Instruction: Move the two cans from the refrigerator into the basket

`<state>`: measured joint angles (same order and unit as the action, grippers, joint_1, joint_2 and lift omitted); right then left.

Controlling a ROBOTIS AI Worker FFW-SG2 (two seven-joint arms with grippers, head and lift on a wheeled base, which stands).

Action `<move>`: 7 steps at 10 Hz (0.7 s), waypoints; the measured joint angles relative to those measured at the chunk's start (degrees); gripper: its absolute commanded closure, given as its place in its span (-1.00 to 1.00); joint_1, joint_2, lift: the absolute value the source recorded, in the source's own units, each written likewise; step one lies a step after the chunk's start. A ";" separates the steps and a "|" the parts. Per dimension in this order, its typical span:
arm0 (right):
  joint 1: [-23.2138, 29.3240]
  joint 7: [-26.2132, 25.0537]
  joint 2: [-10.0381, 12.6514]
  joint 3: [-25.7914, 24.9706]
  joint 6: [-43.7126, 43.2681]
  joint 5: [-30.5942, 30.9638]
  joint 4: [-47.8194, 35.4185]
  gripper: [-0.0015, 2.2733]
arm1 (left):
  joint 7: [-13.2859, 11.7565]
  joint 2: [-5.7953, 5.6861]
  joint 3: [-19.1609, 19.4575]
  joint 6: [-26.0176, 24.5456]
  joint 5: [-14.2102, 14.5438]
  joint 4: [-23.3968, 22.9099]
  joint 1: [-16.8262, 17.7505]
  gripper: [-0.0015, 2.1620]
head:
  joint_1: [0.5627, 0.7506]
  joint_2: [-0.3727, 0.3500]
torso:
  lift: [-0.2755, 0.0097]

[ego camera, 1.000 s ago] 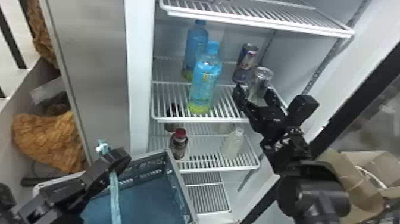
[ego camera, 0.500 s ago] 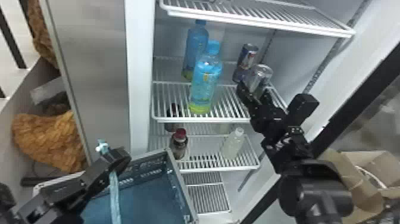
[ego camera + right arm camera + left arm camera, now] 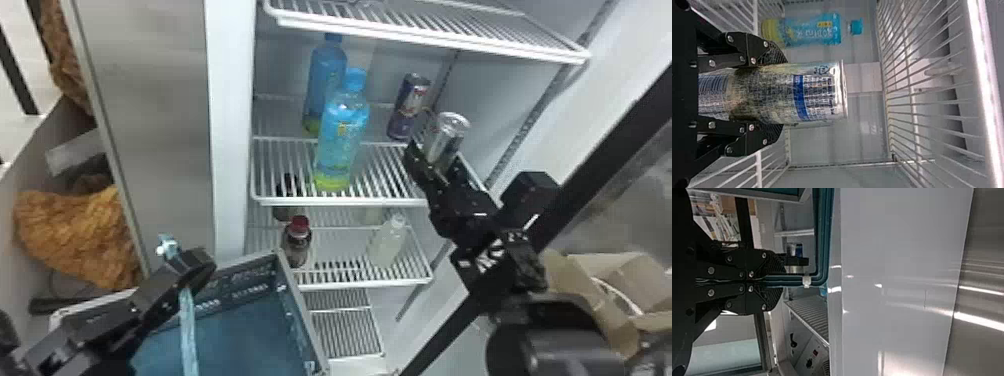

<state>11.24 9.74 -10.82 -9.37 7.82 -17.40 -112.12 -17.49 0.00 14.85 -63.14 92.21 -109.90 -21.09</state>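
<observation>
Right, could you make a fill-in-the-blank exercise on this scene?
The can between the fingers of the right gripper is mostly ____.
The tall bottles have ____ caps.
In the head view, the other can stands to their ____.
The front dark bottle has a ____ cap.

Missing words: silver; blue; right; red.

Bright streaks of glare across the steel panel (image 3: 983, 272)

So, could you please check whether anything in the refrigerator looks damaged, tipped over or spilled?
Nothing stands out: the silver can between the fingers of the right gripper shows no obvious dent, the darker can and front blue-capped bottle stand upright, and no spill shows.
</observation>
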 measured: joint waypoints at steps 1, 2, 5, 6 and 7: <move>2.51 0.01 -0.16 -0.08 1.15 -0.85 -3.10 0.00 | 0.00 0.00 0.00 0.00 0.00 0.00 0.00 0.11 | 0.41 -0.72 | 0.69; 5.18 0.02 -0.23 -0.25 2.30 -1.69 -6.16 0.00 | 0.00 0.00 0.00 0.00 0.00 0.00 0.00 0.11 | 0.41 -0.71 | 0.69; 12.37 0.02 -0.26 -0.23 5.55 -3.94 -13.86 0.00 | -0.02 0.00 0.10 -0.11 0.02 -0.01 -0.24 0.11 | 0.41 -0.67 | 0.69; 14.04 0.02 -0.26 0.21 6.04 -4.87 -15.34 0.00 | -0.08 0.00 0.12 -0.13 0.06 -0.01 -0.28 0.11 | 0.41 -0.65 | 0.69; 15.40 0.01 -0.26 0.93 6.59 -5.79 -16.56 0.00 | -0.09 0.00 0.12 -0.13 0.10 -0.01 -0.28 0.11 | 0.41 -0.61 | 0.69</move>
<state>26.64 9.75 -11.08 -8.44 14.41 -23.19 -128.68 -17.58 0.00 14.97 -63.27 92.31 -109.90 -21.37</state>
